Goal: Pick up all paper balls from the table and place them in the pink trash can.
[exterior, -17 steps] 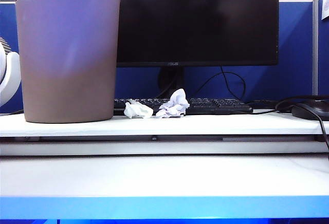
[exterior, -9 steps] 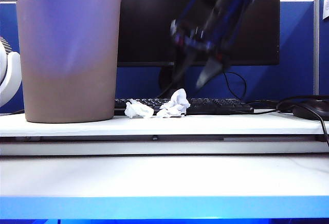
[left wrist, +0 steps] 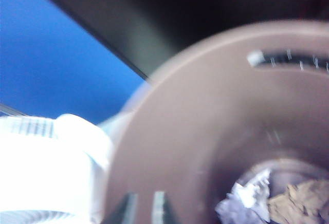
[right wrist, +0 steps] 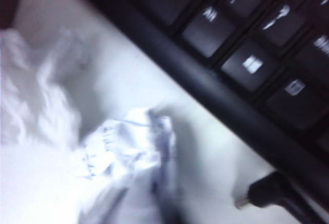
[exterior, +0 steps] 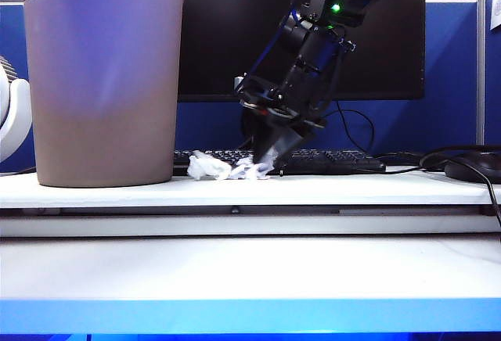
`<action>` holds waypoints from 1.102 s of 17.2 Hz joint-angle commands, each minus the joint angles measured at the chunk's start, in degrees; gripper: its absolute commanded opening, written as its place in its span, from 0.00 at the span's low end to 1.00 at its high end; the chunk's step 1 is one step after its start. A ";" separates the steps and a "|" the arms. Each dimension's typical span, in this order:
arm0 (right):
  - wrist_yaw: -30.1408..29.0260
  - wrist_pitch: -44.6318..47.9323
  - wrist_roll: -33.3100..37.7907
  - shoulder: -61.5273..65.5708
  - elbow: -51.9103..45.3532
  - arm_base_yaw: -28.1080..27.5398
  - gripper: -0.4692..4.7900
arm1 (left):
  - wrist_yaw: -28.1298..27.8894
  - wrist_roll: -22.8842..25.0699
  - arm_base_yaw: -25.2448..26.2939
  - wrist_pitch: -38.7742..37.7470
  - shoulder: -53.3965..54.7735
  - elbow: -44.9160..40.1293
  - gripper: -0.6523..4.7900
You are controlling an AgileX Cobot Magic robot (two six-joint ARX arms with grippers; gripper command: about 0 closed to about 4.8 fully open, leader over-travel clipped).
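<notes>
Right gripper (exterior: 264, 161) jaws seemingly pinch a paper ball (exterior: 252, 170); left gripper's (left wrist: 144, 211) state unclear.

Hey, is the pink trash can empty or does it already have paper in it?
Not empty: the left wrist view shows a white paper ball and a tan one at the bottom of the pink trash can.

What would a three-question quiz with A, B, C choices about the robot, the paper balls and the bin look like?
1. Where is the right gripper? A) high in the air B) down at a paper ball beside the keyboard C) on the floor
2. How many paper balls lie inside the bin? A) none B) five C) two
3. How does the bin stand? A) upright B) tipped over C) upside down

Answers: B, its tips meet the paper by the keys; C, the left gripper, over the bin, looks down on a white ball and a brown ball; A, its open mouth faces up.
</notes>
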 commanded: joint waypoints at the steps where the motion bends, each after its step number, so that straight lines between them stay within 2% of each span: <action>1: 0.87 2.45 -0.42 -3.45 0.26 0.04 0.08 | 1.44 -3.76 -0.04 -2.64 -6.88 0.48 0.24; 2: 0.90 4.00 -0.42 -5.22 0.28 0.04 0.08 | 4.26 -5.77 -0.04 -4.94 -8.81 0.48 0.24; 3: 0.98 8.11 -0.37 -8.87 0.28 0.04 0.08 | 11.08 -9.94 -0.04 -9.11 -11.91 0.48 0.24; 4: 0.50 14.99 0.57 -13.84 0.28 0.04 0.08 | 21.70 -12.72 -0.04 -13.38 -14.34 0.46 0.24; 6: -4.46 25.49 5.25 -19.04 0.37 0.07 0.08 | 32.09 -14.10 -0.04 -18.47 -15.28 0.37 0.24; 7: -9.77 28.83 9.60 -19.85 4.48 0.61 0.08 | 34.45 -14.34 -0.04 -20.94 -15.26 -0.96 0.24; 8: -12.28 28.83 9.73 -18.75 8.37 1.86 0.08 | 34.45 -14.53 -0.04 -21.70 -15.28 -2.69 0.24; 10: -12.31 28.79 9.79 -14.95 15.72 6.05 0.08 | 32.87 -14.49 -0.04 -24.17 -15.28 -5.84 0.24; 12: -12.26 27.87 9.99 -11.21 17.97 9.35 0.10 | 31.19 -13.35 -0.04 -25.53 -15.45 -6.10 0.24; 13: -12.26 27.82 10.01 -10.03 17.97 10.10 0.27 | 30.67 -12.90 -0.04 -25.46 -15.91 -6.10 0.24; 14: -12.24 26.67 10.19 -9.03 17.97 10.54 0.73 | 29.86 -12.35 -0.04 -24.96 -16.90 -6.08 0.24; 15: -10.95 24.52 10.12 -9.25 17.99 10.54 1.00 | 27.89 -12.37 -0.04 -23.80 -18.03 -6.08 0.24; 17: -4.85 19.19 8.61 -12.66 17.99 9.38 1.00 | 21.97 -12.37 -0.04 -20.68 -19.50 -6.08 0.24; 18: 1.62 13.70 4.42 -15.82 17.99 8.81 1.00 | 18.86 -12.37 -0.04 -18.23 -20.15 -6.08 0.24; 19: 4.66 10.45 2.49 -17.20 17.99 8.39 1.00 | 18.38 -12.35 -0.04 -17.16 -20.33 -6.05 0.24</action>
